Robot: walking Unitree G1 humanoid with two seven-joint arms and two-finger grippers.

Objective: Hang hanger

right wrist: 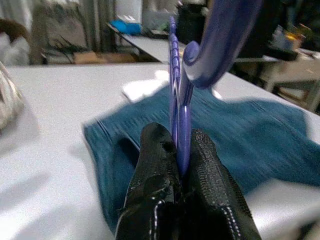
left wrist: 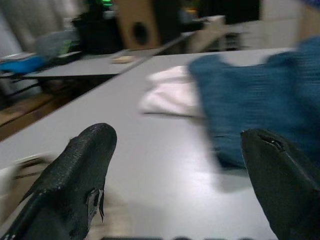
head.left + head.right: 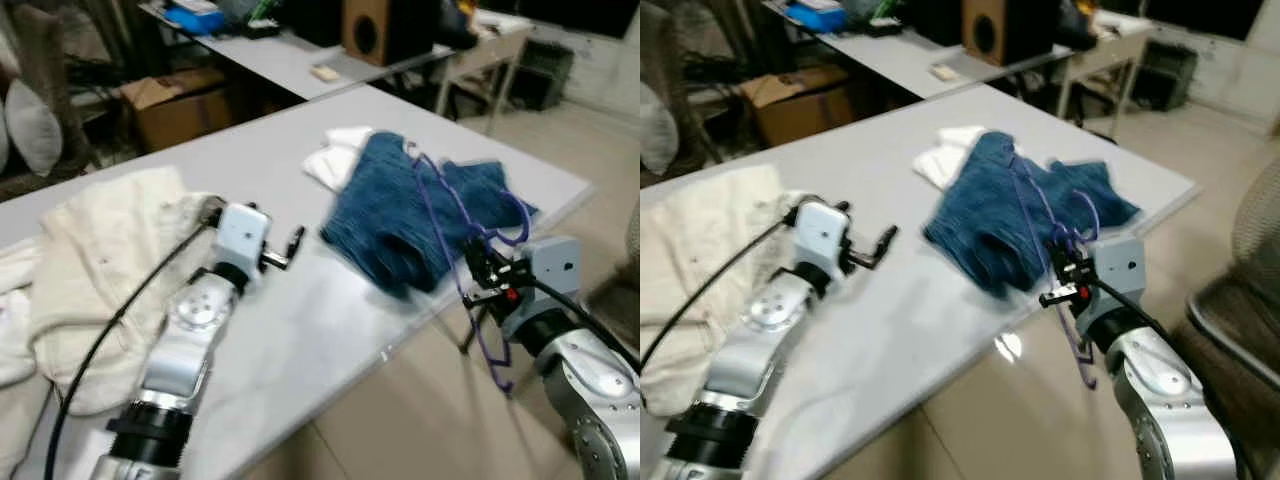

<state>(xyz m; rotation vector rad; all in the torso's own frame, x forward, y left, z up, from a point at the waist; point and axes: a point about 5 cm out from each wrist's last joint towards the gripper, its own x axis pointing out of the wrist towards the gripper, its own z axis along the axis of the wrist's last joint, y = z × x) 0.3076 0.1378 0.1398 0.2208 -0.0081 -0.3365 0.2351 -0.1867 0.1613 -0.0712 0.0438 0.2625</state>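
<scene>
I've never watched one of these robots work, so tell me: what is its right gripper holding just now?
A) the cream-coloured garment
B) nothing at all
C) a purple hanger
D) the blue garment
C: the right gripper has its black fingers shut on the thin purple hanger, which runs across the blue garment lying on the grey table.

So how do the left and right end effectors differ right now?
The left end effector is open and empty, while the right end effector is shut on the purple hanger. The left one hovers over the bare grey table near the cream garment; the right one sits at the table's edge by the blue garment. Both have black fingers.
</scene>
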